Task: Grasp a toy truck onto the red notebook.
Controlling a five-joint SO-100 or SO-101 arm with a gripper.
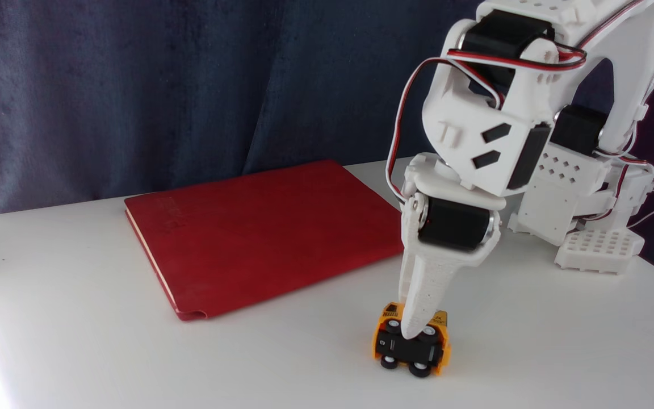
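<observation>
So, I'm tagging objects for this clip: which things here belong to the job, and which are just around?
Part of the job:
- small yellow-orange toy truck, tipped, black underside facing the camera
- large flat dark-red notebook
- white two-finger gripper, down at the truck

Just around:
- white table
- dark blue curtain behind

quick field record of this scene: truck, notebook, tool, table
truck: on its side on the table, black underside toward the camera, in front of the notebook
notebook: flat, closed, nothing on it
tool: pointing down at the truck, near finger over the underside; grip unclear
table: white
</observation>
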